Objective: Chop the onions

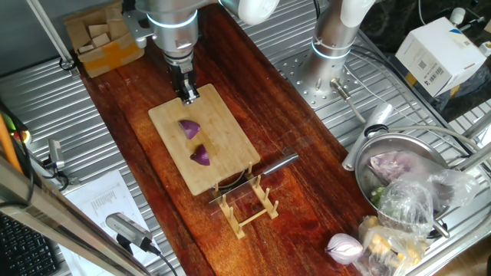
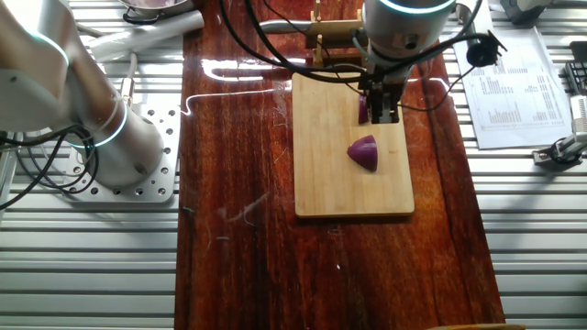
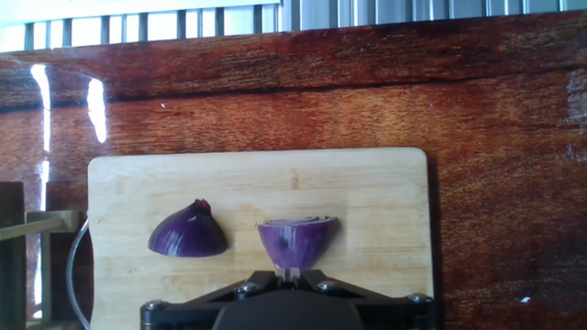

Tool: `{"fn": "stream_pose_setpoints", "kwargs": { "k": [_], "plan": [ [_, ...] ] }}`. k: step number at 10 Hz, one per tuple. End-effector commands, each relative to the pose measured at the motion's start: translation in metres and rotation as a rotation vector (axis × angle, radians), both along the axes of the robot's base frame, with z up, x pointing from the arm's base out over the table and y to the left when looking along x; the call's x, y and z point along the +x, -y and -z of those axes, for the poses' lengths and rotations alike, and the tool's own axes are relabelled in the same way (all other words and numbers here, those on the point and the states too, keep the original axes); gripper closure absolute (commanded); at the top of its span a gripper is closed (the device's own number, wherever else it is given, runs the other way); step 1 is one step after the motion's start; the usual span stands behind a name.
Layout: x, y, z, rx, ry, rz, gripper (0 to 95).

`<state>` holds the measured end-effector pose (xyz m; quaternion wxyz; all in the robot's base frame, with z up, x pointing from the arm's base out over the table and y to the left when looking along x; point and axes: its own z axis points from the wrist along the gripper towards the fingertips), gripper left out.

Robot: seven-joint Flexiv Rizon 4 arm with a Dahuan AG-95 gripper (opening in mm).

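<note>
Two purple-red onion wedges lie on the bamboo cutting board [image 1: 230,130]: one [image 1: 189,128] nearer the gripper and one [image 1: 201,156] nearer the rack. My gripper [image 1: 188,96] hangs over the far end of the board, shut and empty. In the hand view the wedges [image 3: 188,231] [image 3: 295,240] lie ahead of the gripper [image 3: 292,272], the right one just beyond the fingertips. In the other fixed view one wedge [image 2: 364,151] is in plain sight. The other [image 2: 362,108] is partly hidden behind the gripper [image 2: 383,108]. The cleaver [image 1: 265,170] rests in a wooden rack [image 1: 249,207] at the board's near end.
A whole pale onion [image 1: 344,246] lies at the front right beside bagged vegetables and a metal bowl [image 1: 399,165]. A box of wooden blocks [image 1: 100,38] stands at the back left. My arm's base [image 1: 334,38] stands at the back right. Papers [image 2: 514,82] lie beside the wooden table.
</note>
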<state>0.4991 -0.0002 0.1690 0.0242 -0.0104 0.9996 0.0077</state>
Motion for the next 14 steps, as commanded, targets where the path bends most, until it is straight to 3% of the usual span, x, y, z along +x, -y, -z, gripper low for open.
{"fn": "stream_pose_setpoints", "kwargs": {
  "k": [1, 5, 6, 7, 11, 13, 14],
  "plan": [
    [0.0, 0.0, 0.0, -0.003, -0.005, -0.027, 95.0],
    [0.0, 0.0, 0.0, -0.001, 0.008, -0.071, 95.0],
    [0.0, 0.0, 0.0, -0.011, -0.011, -0.055, 95.0],
    [0.0, 0.0, 0.0, -0.005, -0.009, -0.079, 95.0],
    [0.001, -0.006, 0.002, -0.002, -0.044, -0.111, 95.0],
    [-0.006, -0.056, 0.011, -0.01, -0.052, -0.072, 95.0],
    [-0.009, -0.071, 0.014, -0.007, -0.063, -0.05, 95.0]
  ]
}}
